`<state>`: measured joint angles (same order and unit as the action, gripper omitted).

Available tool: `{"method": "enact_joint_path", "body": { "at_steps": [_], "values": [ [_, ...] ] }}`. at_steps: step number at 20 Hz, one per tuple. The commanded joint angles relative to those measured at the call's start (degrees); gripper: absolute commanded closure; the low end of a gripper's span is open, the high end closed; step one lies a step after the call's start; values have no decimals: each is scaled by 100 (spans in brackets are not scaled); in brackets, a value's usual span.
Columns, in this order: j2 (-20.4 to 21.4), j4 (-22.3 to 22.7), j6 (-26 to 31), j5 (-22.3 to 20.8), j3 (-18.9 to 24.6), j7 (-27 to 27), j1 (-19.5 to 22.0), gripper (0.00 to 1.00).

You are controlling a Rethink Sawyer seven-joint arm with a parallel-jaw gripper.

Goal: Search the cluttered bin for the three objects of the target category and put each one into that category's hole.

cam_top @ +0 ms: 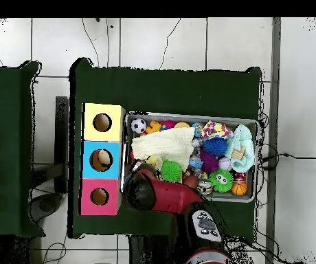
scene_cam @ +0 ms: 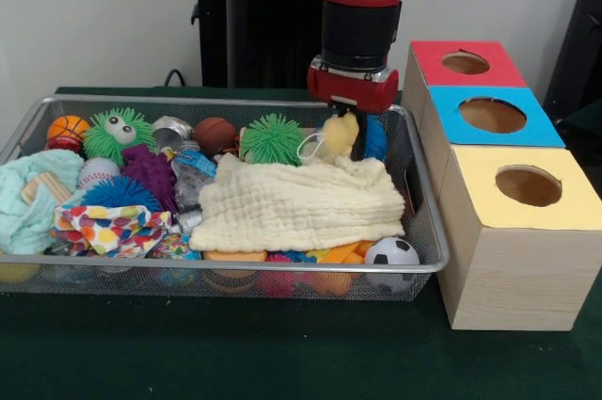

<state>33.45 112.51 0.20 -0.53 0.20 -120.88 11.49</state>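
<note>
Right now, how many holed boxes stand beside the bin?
3, in a row touching one another: the yellow box nearest the front camera, the blue box in the middle, the red box farthest back.

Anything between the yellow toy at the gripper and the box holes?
A blue toy and the bin's mesh end wall separate the yellow toy at the gripper from the boxes. Their holes face up and look unobstructed, though something pale sits inside the blue one.

- no readable text, labels, brands or numbers in either view
- boxes (scene_cam: 508,184) — plain coloured tops, unmarked
- toys in bin (scene_cam: 428,259) — no legible print
</note>
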Motion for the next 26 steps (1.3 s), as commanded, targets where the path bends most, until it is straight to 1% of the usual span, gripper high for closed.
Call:
{"method": "enact_joint_path", "body": {
  "at_steps": [1,3,6,10,14,19,24,26],
  "values": [
    [0,-272,645,-76,803,-259,523,100],
    [37,-190,772,-71,1055,-220,727,100],
    [207,-64,1032,-16,1360,-188,948,100],
    [499,62,1386,107,1520,-258,1004,100],
    [726,85,1705,162,1515,-314,945,100],
    [902,18,2052,220,1506,-350,891,100],
    [830,20,2110,272,1584,-415,940,100],
    [813,87,2181,369,1631,-491,962,100]
  ]
}}
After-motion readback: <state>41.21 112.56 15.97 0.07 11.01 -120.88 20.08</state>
